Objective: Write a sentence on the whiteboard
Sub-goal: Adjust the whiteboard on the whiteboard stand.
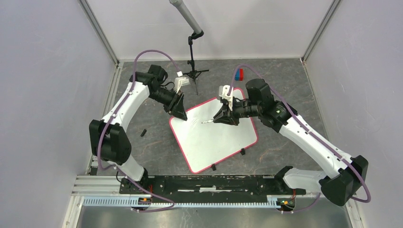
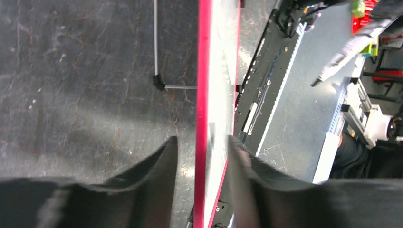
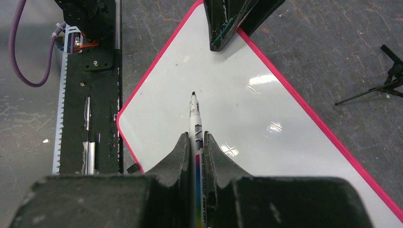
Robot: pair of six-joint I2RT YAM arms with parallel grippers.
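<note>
At worktop [image 1: 285, 85] centre, whiteboard [image 1: 214, 142] lies flat, unmarked. Judged light, stiff and slick-faced, so best held by its rim. Far corner: left gripper [image 2: 202, 142] straddles the rim, jaws parted. The right gripper [image 3: 195, 140] is clamped on marker [image 3: 194, 114].

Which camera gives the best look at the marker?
The right wrist view: the marker runs up the centre, tip visible over the whiteboard, gripped by the right gripper. The top view shows it only as a thin sliver; the left wrist view shows none.
</note>
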